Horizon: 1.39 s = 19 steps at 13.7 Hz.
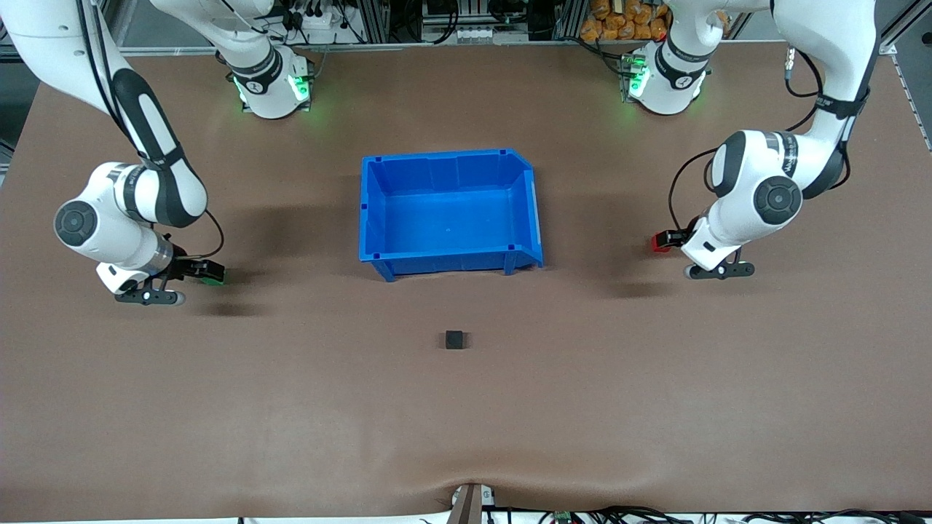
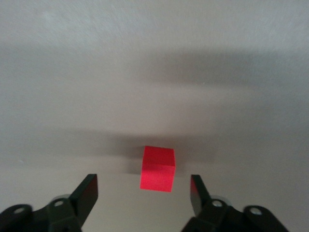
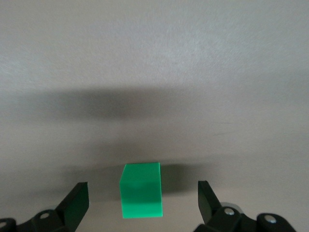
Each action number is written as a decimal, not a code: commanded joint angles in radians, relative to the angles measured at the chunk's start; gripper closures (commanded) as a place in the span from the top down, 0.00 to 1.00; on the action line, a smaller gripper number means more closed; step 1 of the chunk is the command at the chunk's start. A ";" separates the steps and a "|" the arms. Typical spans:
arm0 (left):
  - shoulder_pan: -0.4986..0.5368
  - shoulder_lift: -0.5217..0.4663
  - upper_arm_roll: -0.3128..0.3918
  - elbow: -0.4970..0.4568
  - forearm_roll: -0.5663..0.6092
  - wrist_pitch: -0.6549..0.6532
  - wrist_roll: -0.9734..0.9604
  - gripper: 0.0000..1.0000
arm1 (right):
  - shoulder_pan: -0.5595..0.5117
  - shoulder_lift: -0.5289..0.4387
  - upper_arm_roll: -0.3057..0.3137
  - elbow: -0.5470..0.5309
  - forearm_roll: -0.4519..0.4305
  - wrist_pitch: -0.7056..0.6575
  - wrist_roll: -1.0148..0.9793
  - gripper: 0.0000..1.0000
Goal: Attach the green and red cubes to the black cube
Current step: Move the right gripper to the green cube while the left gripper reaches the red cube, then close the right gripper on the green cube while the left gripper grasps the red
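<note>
At mid-left of the front view, the right gripper (image 1: 207, 273) straddles the green cube (image 3: 141, 190), jaws apart. The black cube (image 1: 454, 339) sits lower centre. Mid-right, the left gripper (image 1: 673, 239) brackets the red cube (image 2: 158, 168), jaws apart (an off-centre closure might nudge it askew).

- Front view is evenly lit from overhead and pretty sharp, with soft dark shadows on the table (image 1: 291, 407) next to both arms and the blue bin (image 1: 451, 211).
- Wrist views look washed out and grey.
- Red cube (image 2: 158, 169) is a bit soft and glowy between the claw fingers.
- Broad blurry shadow bands cross the table past each claw.
</note>
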 commanded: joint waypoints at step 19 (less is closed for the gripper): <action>0.005 0.079 -0.020 -0.061 -0.010 0.136 -0.007 0.61 | -0.021 0.039 0.019 -0.008 0.017 0.025 -0.010 0.00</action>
